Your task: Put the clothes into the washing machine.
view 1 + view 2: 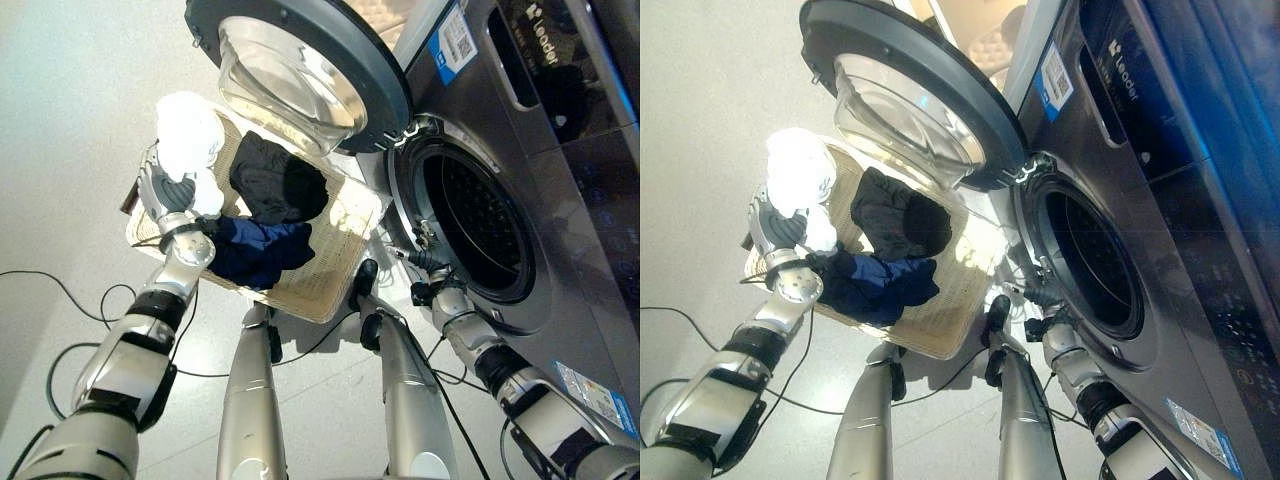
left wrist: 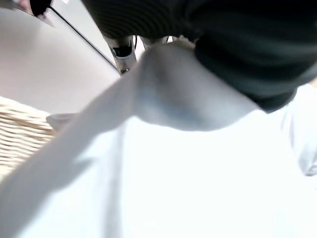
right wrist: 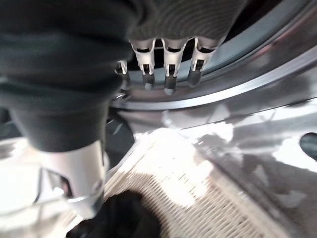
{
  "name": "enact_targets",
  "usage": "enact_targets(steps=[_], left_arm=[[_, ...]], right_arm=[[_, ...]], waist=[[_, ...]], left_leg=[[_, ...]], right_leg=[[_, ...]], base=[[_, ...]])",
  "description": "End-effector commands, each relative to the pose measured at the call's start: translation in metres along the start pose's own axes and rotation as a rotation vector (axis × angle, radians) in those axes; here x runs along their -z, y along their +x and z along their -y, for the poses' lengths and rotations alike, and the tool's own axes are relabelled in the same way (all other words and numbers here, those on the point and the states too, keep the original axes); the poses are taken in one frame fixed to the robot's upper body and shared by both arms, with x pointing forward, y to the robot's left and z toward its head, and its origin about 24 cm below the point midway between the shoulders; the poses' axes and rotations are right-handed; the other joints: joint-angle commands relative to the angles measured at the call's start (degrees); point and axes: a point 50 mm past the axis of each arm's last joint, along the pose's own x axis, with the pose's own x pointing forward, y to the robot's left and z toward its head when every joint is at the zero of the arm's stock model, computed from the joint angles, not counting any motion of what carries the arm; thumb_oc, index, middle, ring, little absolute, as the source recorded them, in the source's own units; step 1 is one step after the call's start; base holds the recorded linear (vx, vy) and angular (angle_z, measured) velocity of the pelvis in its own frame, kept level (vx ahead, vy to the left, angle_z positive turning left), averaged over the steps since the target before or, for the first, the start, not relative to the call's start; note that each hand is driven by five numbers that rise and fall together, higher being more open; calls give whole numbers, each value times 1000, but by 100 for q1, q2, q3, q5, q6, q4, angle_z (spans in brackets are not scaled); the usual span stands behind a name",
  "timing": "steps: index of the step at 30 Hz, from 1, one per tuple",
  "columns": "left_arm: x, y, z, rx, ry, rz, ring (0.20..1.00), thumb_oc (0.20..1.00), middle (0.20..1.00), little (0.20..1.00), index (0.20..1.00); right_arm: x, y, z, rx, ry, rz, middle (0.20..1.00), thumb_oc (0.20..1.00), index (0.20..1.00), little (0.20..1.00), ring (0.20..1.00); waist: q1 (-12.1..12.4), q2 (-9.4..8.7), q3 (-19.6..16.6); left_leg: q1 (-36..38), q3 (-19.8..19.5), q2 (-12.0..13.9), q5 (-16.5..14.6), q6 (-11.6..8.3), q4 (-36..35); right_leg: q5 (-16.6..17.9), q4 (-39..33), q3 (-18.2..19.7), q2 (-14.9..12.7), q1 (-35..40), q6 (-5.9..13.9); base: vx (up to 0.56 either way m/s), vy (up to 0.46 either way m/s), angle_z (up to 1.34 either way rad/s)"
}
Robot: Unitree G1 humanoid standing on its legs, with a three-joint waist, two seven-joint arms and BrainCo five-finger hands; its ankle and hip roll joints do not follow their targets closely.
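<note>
My left hand is shut on a white garment and lifts it above the left end of a woven basket. The same white garment spreads out under the hand's dark cover in the left wrist view. In the basket lie a black garment and a navy garment. The washing machine stands to the right, its drum opening dark inside. My right hand is open at the lower left rim of that opening, its fingers straight and touching no cloth.
The machine's round door hangs wide open above the basket's far side. The basket sits close against the machine's front, between me and the door. Pale floor lies to the left.
</note>
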Motion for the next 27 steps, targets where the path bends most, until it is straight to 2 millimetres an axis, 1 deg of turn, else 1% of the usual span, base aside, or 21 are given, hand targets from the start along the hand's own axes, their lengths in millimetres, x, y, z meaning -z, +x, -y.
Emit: enact_targets(steps=[1, 2, 3, 5, 6, 8, 9, 11, 13, 15, 16, 17, 19, 21, 23, 25, 27], left_arm=[[-30, -8, 9, -27, -83, 203, 200, 200, 200, 200, 200], [-30, -10, 10, -18, -77, 219, 200, 200, 200, 200, 200], [-32, -19, 13, 19, -45, 280, 200, 200, 200, 200, 200], [-33, -27, 16, 60, -18, 344, 200, 200, 200, 200, 200], [-33, -28, 17, 66, -12, 353, 200, 200, 200, 200, 200], [-36, -35, 21, 110, 19, 431, 200, 200, 200, 200, 200], [-38, -39, 23, 130, 41, 480, 200, 200, 200, 200, 200], [-41, -41, 25, 153, 63, 537, 200, 200, 200, 200, 200], [-43, -42, 27, 168, 79, 573, 200, 200, 200, 200, 200], [-50, -43, 34, 204, 122, 668, 200, 200, 200, 200, 200], [-50, -42, 34, 206, 127, 676, 200, 200, 200, 200, 200], [-54, -41, 37, 215, 149, 725, 200, 200, 200, 200, 200], [-57, -41, 39, 219, 165, 757, 200, 200, 200, 200, 200], [-65, -40, 44, 236, 208, 860, 200, 200, 200, 200, 200], [-71, -40, 49, 249, 235, 916, 200, 200, 200, 200, 200], [-73, -40, 50, 256, 249, 944, 200, 200, 200, 200, 200], [-78, -39, 54, 275, 279, 1010, 200, 200, 200, 200, 200]], right_arm=[[-23, -3, 7, -42, -2, 166, 1000, 1000, 1000, 1000, 1000], [-25, -3, 7, -55, 4, 173, 1000, 1000, 1000, 1000, 1000], [-30, -4, 5, -104, 35, 193, 1000, 1000, 1000, 1000, 1000], [-35, -5, 2, -163, 71, 216, 1000, 1000, 1000, 1000, 1000], [-36, -5, 2, -172, 80, 218, 1000, 1000, 1000, 1000, 1000], [-40, -5, -3, -268, 191, 216, 1000, 1000, 1000, 1000, 1000], [-40, -6, -7, -331, 291, 191, 1000, 1000, 1000, 1000, 1000], [-37, -6, -12, -397, 407, 147, 1000, 1000, 1000, 1000, 1000], [-34, -5, -17, -437, 471, 110, 1000, 1000, 1000, 1000, 1000], [-35, -6, -32, -540, 637, 53, 1000, 1000, 1000, 1000, 1000], [-35, -6, -33, -546, 645, 52, 1000, 1000, 1000, 1000, 1000], [-40, -7, -41, -598, 706, 45, 1000, 1000, 1000, 1000, 1000], [-44, -7, -47, -624, 733, 42, 1000, 1000, 1000, 1000, 1000], [-51, -8, -61, -701, 837, 13, 1000, 1000, 1000, 1000, 1000], [-53, -10, -69, -746, 902, -13, 1000, 1000, 1000, 1000, 1000], [-55, -10, -71, -764, 928, -19, 1000, 1000, 1000, 1000, 1000], [-57, -11, -76, -798, 978, -33, 1000, 1000, 1000, 1000, 1000]], waist=[[109, 357, -149], [114, 358, -149], [130, 359, -149], [142, 357, -149], [144, 357, -149], [154, 360, -149], [155, 363, -149], [159, 363, -149], [160, 360, -149], [155, 364, -149], [153, 364, -149], [139, 363, -149], [134, 365, -149], [117, 379, -149], [99, 388, -149], [93, 391, -149], [77, 392, -149]], left_leg=[[-26, 259, -397, -94, -16, -200], [-15, 256, -401, -102, -13, -197], [32, 249, -414, -118, -7, -208], [97, 250, -432, -127, -3, -234], [104, 250, -434, -127, -2, -238], [155, 247, -456, -127, 0, -264], [177, 245, -467, -127, 1, -276], [191, 240, -482, -129, 3, -273], [199, 235, -488, -127, 2, -275], [219, 217, -508, -103, 6, -301], [220, 218, -510, -100, 6, -304], [223, 223, -521, -80, 6, -320], [222, 222, -527, -71, 4, -326], [199, 228, -541, -58, 2, -321], [207, 241, -545, -51, 5, -331], [213, 251, -544, -50, 6, -334], [203, 273, -538, -54, 11, -310]], right_leg=[[-504, 336, -53, -21, 208, 711], [-501, 329, -54, -24, 221, 715], [-492, 309, -70, -43, 265, 726], [-473, 251, -96, -62, 337, 736], [-470, 241, -99, -63, 346, 737], [-450, 180, -119, -75, 413, 741], [-437, 152, -118, -78, 435, 743], [-424, 135, -117, -82, 450, 745], [-413, 116, -125, -88, 464, 744], [-368, 63, -117, -91, 483, 749], [-362, 53, -116, -89, 486, 749], [-333, 1, -110, -79, 499, 747], [-319, -17, -107, -73, 499, 746], [-286, -49, -101, -62, 480, 745], [-270, -67, -94, -59, 480, 751], [-267, -78, -92, -57, 489, 752], [-261, -74, -85, -62, 486, 755]], base=[[18, -49, 1], [15, -32, 1], [15, -31, 1], [7, -17, 0], [0, 0, 0], [0, 0, 0], [-5, -5, 4], [-2, -3, 2], [0, 0, 0], [0, 0, 0], [-4, -7, 3], [0, 0, 0], [0, 0, 0], [0, 0, 0], [0, 0, 0], [0, 0, 0], [0, 0, 0]])
